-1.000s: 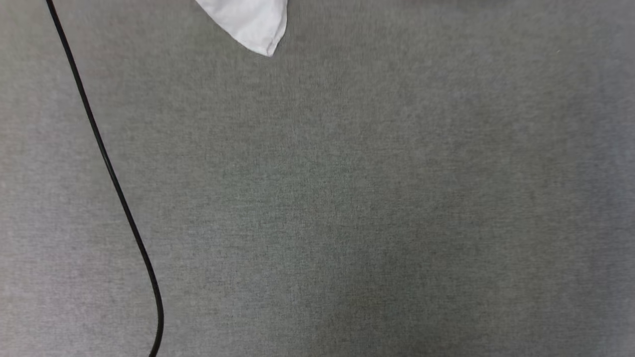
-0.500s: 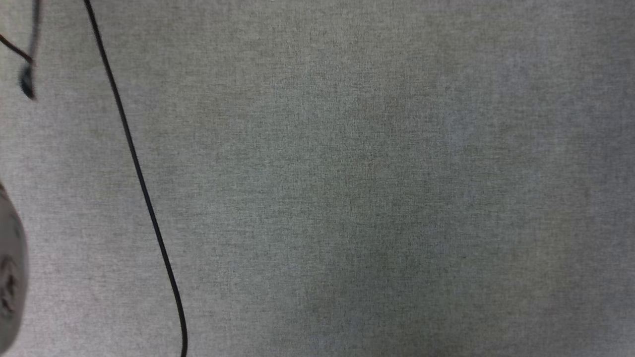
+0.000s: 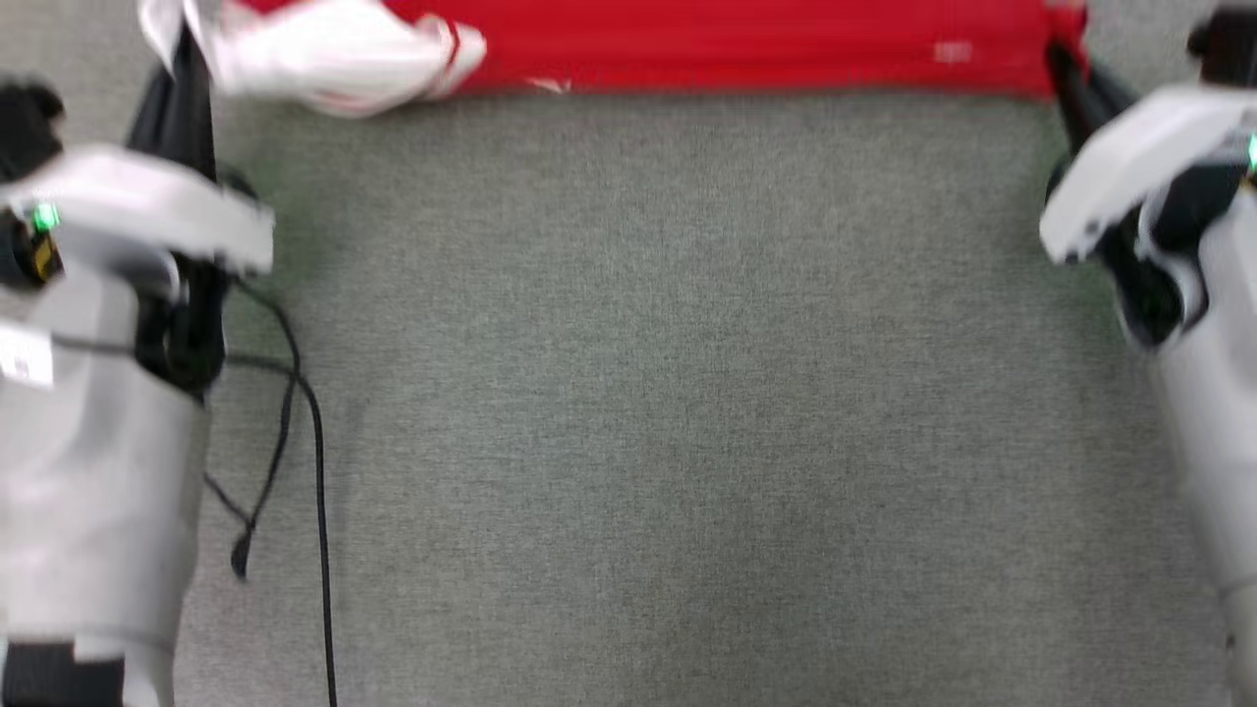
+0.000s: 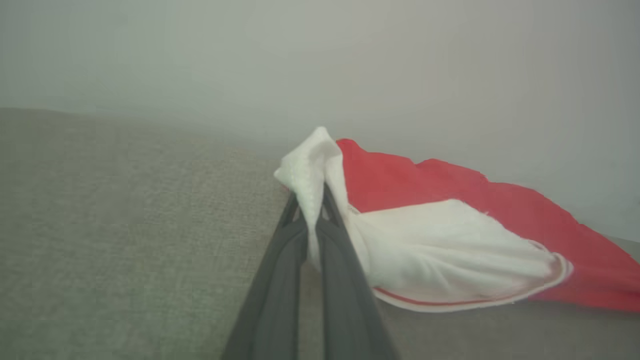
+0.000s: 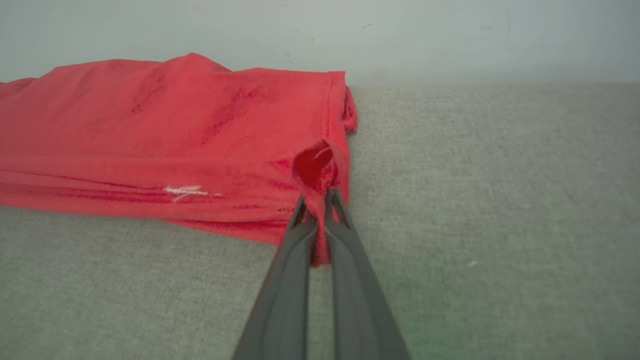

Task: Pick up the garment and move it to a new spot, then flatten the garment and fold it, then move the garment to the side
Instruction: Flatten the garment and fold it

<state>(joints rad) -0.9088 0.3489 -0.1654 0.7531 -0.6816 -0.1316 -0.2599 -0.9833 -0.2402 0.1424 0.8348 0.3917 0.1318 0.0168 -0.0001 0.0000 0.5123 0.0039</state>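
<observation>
Both our arms (image 3: 98,442) reach forward, well apart. The left gripper (image 4: 311,206) clamps a white corner of the garment (image 3: 746,44), the right gripper (image 5: 317,200) its red corner (cloth bunched between the fingers (image 5: 350,280)). The garment lies stretched between them at the far side of the grey surface (image 3: 628,393).

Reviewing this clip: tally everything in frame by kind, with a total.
Garment: 1
Claws: 2, left claw and right claw, each shut on the garment
Black cable strands: 2, though blur may hide a join
Grey surface: 1
Total: 6
</observation>
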